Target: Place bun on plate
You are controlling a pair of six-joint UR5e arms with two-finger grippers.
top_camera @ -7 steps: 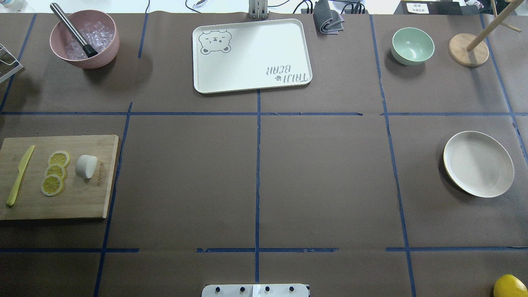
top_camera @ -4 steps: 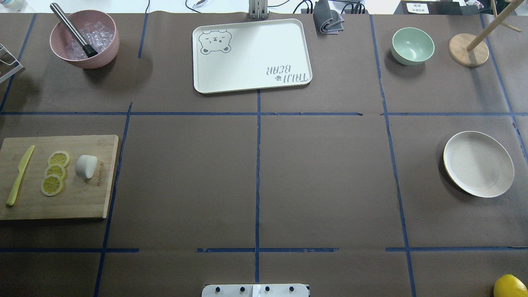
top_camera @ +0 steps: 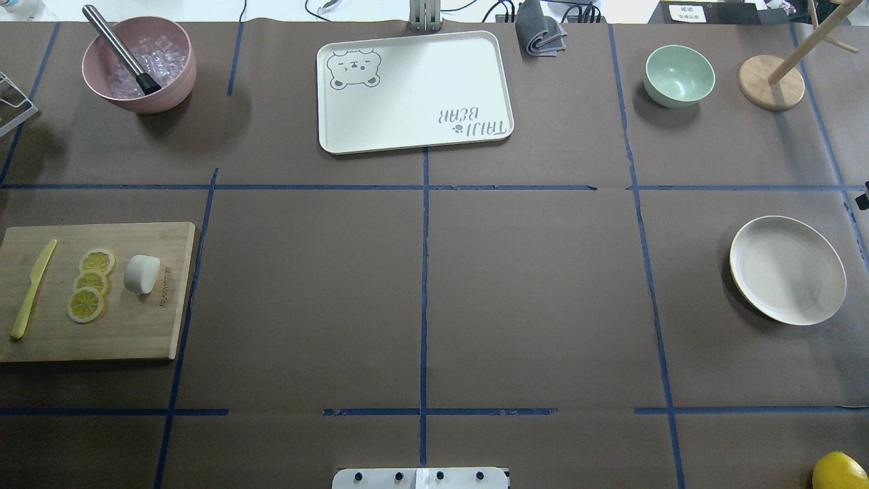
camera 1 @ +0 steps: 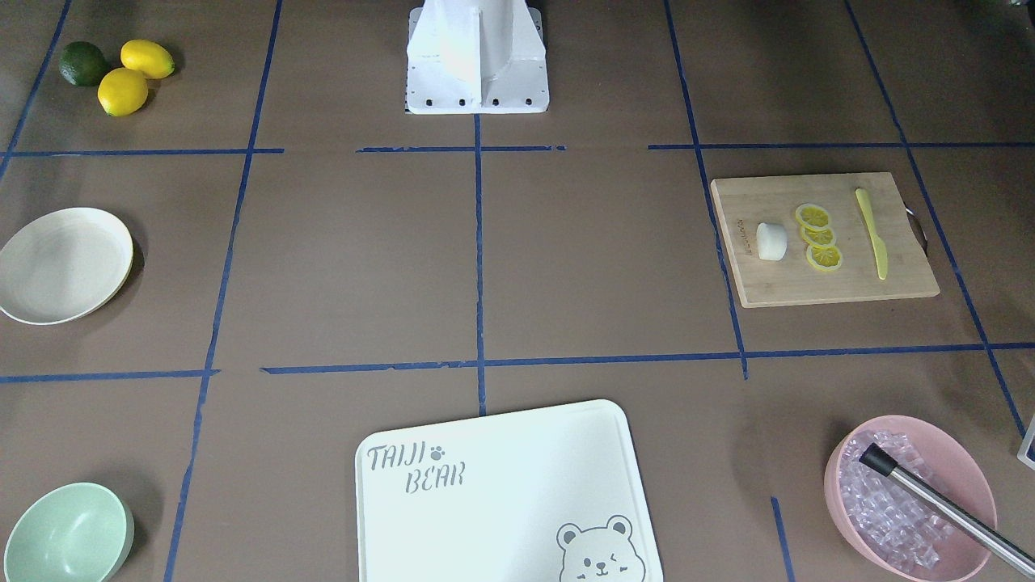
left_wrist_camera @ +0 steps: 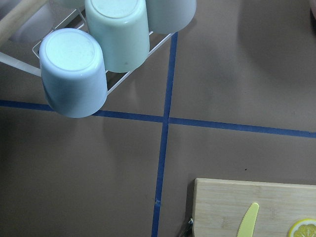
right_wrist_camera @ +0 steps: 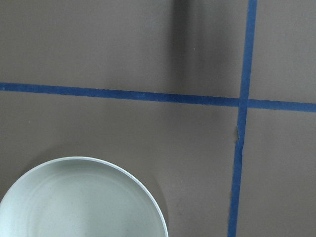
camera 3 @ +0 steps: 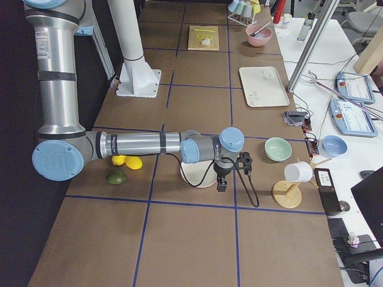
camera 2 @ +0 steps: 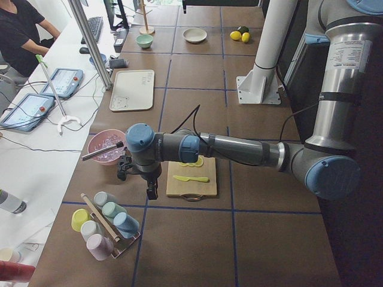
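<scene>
The white bun (top_camera: 142, 274) (camera 1: 770, 241) lies on a wooden cutting board (top_camera: 136, 326) at the left of the table, beside three lemon slices (top_camera: 91, 282). The cream plate (top_camera: 787, 269) (camera 1: 63, 264) (right_wrist_camera: 84, 207) sits far to the right with nothing on it. My left gripper (camera 2: 152, 191) hangs over the table beyond the board's outer end, near the cup rack; I cannot tell whether it is open or shut. My right gripper (camera 3: 221, 184) hovers just past the plate's outer rim; its state cannot be told either. Neither wrist view shows fingers.
A yellow knife (top_camera: 32, 288) lies on the board. A pink bowl of ice with a metal tool (top_camera: 139, 64) stands back left, a bear-printed tray (top_camera: 414, 92) back centre, a green bowl (top_camera: 679, 75) and wooden stand (top_camera: 770, 83) back right. A cup rack (left_wrist_camera: 98, 44) sits past the board. A lemon (top_camera: 838, 472) lies front right.
A small dark part has come into the overhead view at its right edge, above the plate. The bun, plate and board have not moved.
</scene>
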